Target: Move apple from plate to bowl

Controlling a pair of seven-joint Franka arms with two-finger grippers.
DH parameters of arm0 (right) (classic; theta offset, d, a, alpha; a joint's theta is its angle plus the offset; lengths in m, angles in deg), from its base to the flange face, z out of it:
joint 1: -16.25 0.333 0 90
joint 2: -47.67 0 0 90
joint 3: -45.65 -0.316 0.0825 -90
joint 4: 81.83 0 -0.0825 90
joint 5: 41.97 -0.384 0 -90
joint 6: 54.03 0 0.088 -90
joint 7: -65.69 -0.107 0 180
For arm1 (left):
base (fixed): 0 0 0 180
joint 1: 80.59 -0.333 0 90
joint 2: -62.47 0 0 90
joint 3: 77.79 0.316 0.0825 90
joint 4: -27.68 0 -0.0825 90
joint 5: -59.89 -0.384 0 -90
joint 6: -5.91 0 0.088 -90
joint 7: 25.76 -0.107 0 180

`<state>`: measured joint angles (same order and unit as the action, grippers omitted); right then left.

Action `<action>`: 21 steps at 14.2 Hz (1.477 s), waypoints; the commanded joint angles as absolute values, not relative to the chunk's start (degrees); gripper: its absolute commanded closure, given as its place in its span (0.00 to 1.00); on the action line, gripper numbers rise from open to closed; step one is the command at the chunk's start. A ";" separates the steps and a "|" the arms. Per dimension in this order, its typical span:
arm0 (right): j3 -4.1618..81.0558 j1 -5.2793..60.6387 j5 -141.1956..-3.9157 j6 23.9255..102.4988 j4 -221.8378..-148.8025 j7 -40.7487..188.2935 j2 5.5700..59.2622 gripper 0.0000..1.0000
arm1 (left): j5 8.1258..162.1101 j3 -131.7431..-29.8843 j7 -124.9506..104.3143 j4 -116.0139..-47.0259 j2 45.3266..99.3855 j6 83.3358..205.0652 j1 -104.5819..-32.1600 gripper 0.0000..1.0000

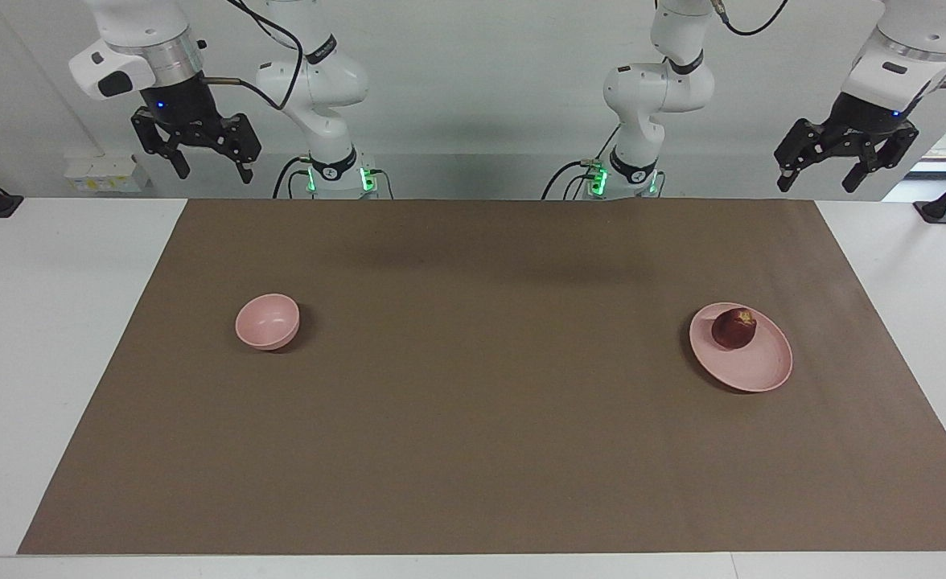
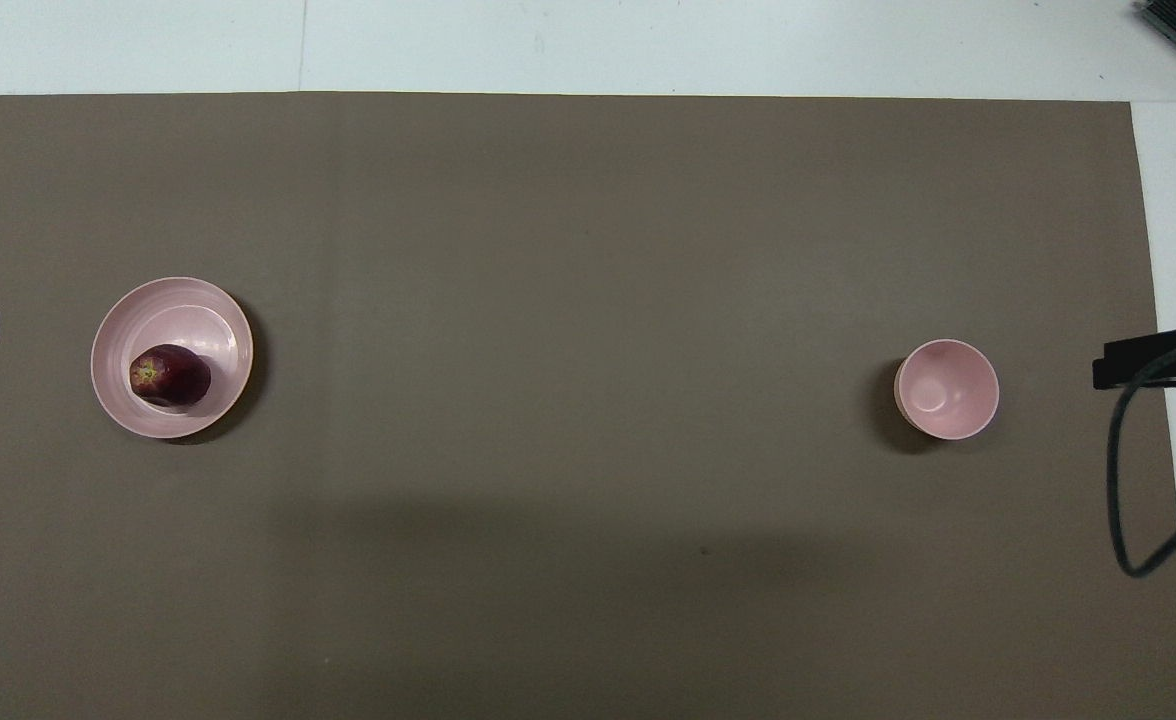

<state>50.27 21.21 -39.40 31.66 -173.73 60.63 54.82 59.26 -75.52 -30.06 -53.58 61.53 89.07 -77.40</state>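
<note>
A dark red apple [image 1: 734, 328] [image 2: 169, 375] lies on the pale pink plate [image 1: 754, 367] [image 2: 163, 305] toward the left arm's end of the table. The small pale pink bowl [image 1: 267, 322] [image 2: 946, 388] stands empty toward the right arm's end. My left gripper [image 1: 819, 177] hangs open high in the air over the plate's end of the table, holding nothing. My right gripper [image 1: 211, 168] hangs open the same way at its own end. Both arms wait. In the overhead view only a dark tip shows at each side edge.
A brown mat [image 1: 473, 418] [image 2: 588, 250] covers most of the white table. A black cable [image 2: 1133, 480] loops at the mat's edge near the bowl. Black clamp mounts stand at both table ends.
</note>
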 commanded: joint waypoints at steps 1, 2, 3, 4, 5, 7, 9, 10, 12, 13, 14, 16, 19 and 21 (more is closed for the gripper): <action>50.13 20.83 -41.00 30.43 -173.68 62.00 55.32 0.00 | 58.40 -75.76 -30.86 -55.37 59.84 90.10 -77.34 0.00; 50.22 20.74 -41.00 30.60 -173.76 61.99 55.32 0.00 | 58.49 -75.85 -30.86 -55.47 59.83 90.63 -77.42 0.00; 50.13 20.56 -41.09 30.78 -173.85 61.99 55.40 0.00 | 58.49 -75.85 -30.77 -55.47 59.83 90.63 -77.34 0.00; 50.22 20.56 -41.09 30.69 -173.85 61.91 55.40 0.00 | 58.49 -75.85 -30.86 -55.47 59.83 90.37 -77.34 0.00; 50.22 20.56 -41.09 30.52 -173.85 62.08 55.40 0.00 | 58.49 -75.85 -30.77 -55.47 59.83 90.37 -77.34 0.00; 50.13 20.65 -41.18 30.43 -173.85 62.17 55.49 0.00 | 58.49 -75.85 -30.77 -55.38 59.83 90.46 -77.34 0.00; 50.13 20.74 -41.18 30.43 -174.11 62.17 55.58 0.00 | 58.75 -75.76 -30.34 -55.20 60.01 90.72 -77.34 0.00; 50.13 20.65 -41.18 30.52 -174.38 62.26 55.67 0.00 | 58.84 -75.76 -30.42 -55.29 60.01 90.72 -77.42 0.00; 50.13 20.65 -41.18 30.69 -174.56 62.17 55.93 0.00 | 58.93 -75.76 -30.42 -55.20 60.10 90.72 -77.34 0.00; 50.13 20.74 -41.18 30.69 -174.73 62.08 56.02 0.00 | 58.93 -75.76 -30.25 -55.20 60.01 90.37 -77.51 0.00; 50.13 20.74 -41.18 30.78 -174.91 62.08 56.02 0.00 | 58.93 -75.76 -30.16 -55.29 59.84 89.67 -77.77 0.00; 50.13 20.65 -41.18 30.61 -174.99 62.08 56.11 0.00 | 58.84 -75.33 -30.16 -55.38 59.83 89.49 -78.21 0.00; 50.13 20.65 -41.18 30.52 -175.35 62.17 56.37 0.00 | 59.01 -75.33 -30.68 -55.90 59.83 91.15 -78.13 0.00; 50.13 20.56 -41.18 30.60 -175.35 62.17 56.37 0.00 | 59.01 -75.15 -30.77 -59.66 59.66 95.18 -78.30 0.00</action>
